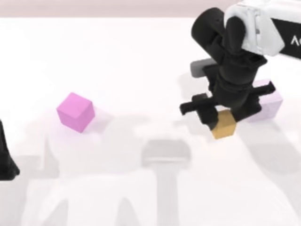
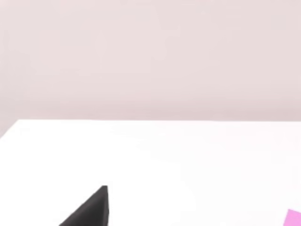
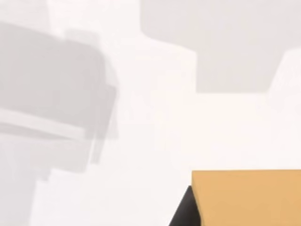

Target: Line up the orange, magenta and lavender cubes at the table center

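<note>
The small matte orange-yellow cube (image 1: 224, 125) sits right of the white bench's (image 1: 141, 61) centre, clamped in the right gripper (image 1: 219, 117); the large pale lilac cube (image 1: 266, 102) lies just right of it, partly hidden; the pink-magenta cube (image 1: 75, 111) rests far left; the left gripper (image 2: 89, 209) is parked at the left edge, and I cannot tell its state.

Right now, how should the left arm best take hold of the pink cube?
Come straight down from above and pinch two opposite upright faces of the pink cube. It sits flat and alone on the table's left side, turned at an angle in the top view, so the left gripper should probably rotate to match those faces.
</note>
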Robot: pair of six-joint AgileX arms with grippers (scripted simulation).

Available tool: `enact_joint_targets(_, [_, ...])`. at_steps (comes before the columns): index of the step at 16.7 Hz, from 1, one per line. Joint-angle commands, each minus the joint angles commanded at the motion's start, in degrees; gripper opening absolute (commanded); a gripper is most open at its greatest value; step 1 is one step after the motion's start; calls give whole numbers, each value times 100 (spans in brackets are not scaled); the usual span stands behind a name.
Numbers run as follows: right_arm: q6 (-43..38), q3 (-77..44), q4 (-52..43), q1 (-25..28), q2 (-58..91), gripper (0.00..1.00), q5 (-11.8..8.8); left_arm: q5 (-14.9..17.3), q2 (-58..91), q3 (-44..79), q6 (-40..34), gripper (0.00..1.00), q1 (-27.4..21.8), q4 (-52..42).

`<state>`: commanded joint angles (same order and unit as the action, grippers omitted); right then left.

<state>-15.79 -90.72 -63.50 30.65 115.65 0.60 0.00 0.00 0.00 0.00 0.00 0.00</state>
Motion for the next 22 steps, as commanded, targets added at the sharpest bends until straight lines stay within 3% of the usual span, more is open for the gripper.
enact_joint_targets(4, [-1388,79,-132,290,-172,0,38,0,0,0,0,100,0,0])
enact_joint_targets(7, [-1857,136,-146,407,-316,0,56,0,0,0,0,100,0,0])
enact_joint_targets(13, [-1889,200,-40,394,-279,0,51,0,0,0,0,100,0,0])
enact_joint_targets(22, [-1927,1159,1311,447,110,0,62,0,0,0,0,100,0,0])
